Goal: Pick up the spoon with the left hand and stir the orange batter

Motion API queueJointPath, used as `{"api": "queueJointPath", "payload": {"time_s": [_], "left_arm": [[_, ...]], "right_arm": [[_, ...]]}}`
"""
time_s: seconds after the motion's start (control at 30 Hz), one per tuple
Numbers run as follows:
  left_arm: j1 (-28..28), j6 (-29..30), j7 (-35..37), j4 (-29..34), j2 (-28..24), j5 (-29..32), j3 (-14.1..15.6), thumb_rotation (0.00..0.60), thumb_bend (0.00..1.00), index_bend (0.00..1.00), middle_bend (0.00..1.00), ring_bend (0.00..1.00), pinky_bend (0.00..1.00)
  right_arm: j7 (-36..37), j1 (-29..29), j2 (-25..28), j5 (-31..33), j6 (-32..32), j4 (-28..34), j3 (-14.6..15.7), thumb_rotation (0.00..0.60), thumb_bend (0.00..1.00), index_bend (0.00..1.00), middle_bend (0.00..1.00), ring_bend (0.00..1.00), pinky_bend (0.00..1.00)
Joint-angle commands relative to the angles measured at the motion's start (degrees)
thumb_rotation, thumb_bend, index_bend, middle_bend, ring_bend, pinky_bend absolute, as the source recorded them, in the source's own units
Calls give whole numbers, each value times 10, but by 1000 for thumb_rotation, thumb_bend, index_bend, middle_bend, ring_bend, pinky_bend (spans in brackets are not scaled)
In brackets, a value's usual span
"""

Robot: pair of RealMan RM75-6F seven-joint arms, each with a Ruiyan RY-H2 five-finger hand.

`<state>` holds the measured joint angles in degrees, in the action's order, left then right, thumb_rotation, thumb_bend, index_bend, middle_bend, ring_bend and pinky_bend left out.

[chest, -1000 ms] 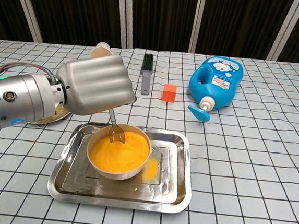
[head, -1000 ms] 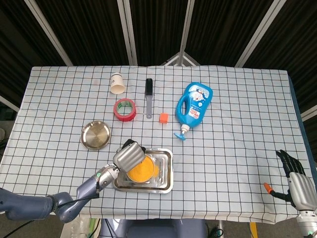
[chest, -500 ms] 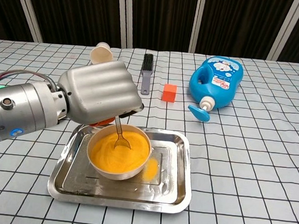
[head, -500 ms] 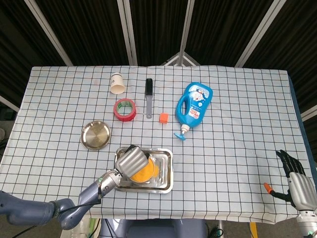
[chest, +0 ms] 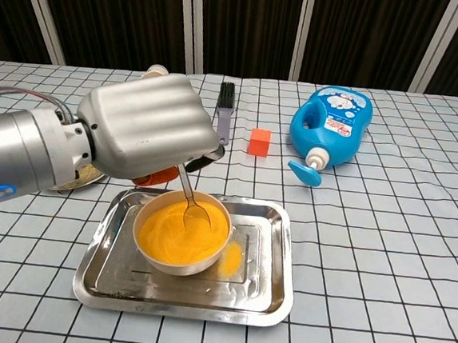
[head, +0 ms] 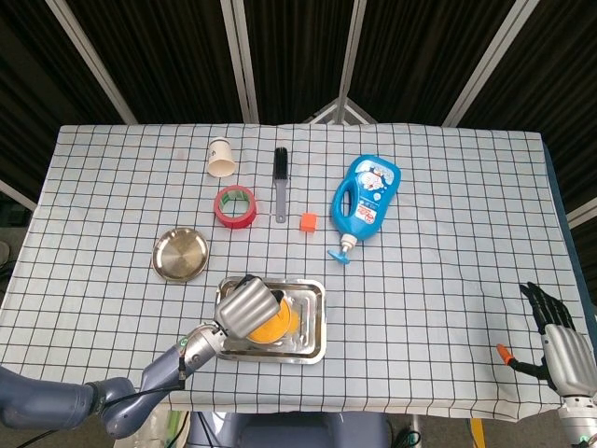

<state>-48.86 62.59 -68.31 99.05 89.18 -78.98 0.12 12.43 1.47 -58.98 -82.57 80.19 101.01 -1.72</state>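
A white bowl (chest: 144, 245) of orange batter (chest: 177, 234) stands in a steel tray (chest: 265, 303); in the head view the batter (head: 275, 329) shows beside my left hand (head: 245, 306). My left hand (chest: 149, 125) grips the metal spoon (chest: 191, 202) from above, with the spoon's bowl dipped into the batter near its middle. A smear of batter lies on the tray floor right of the bowl. My right hand (head: 562, 347) hangs off the table's near right corner, fingers apart and holding nothing.
A blue detergent bottle (chest: 332, 124), an orange cube (chest: 259, 141) and a black brush (chest: 225, 109) lie beyond the tray. A red tape roll (head: 236, 206), a paper cup (head: 221, 158) and a small steel dish (head: 181, 254) sit at back left.
My left hand has swept the spoon from the bowl's back toward the middle and right of the batter. The right hand has not moved.
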Motion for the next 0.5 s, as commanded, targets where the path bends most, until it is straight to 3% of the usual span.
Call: {"api": "queueJointPath", "payload": {"time_s": [0.03, 0.4, 0.5], "left_arm": [[1, -1, -3, 5, -6, -3, 0, 600, 725, 791, 1000, 1000, 1000], [5, -10, -15, 14, -27, -7, 1, 600, 725, 791, 1000, 1000, 1000], [-7, -19, -36, 4, -38, -38, 6, 600, 726, 791, 1000, 1000, 1000]], "right_arm": [[0, 0, 0, 0, 0, 0, 0, 600, 311, 0, 0, 0, 0], [1, 0, 0, 1, -1, 1, 0, 600, 311, 0, 0, 0, 0], [0, 0, 0, 1, -2, 1, 0, 600, 312, 0, 0, 0, 0]]}}
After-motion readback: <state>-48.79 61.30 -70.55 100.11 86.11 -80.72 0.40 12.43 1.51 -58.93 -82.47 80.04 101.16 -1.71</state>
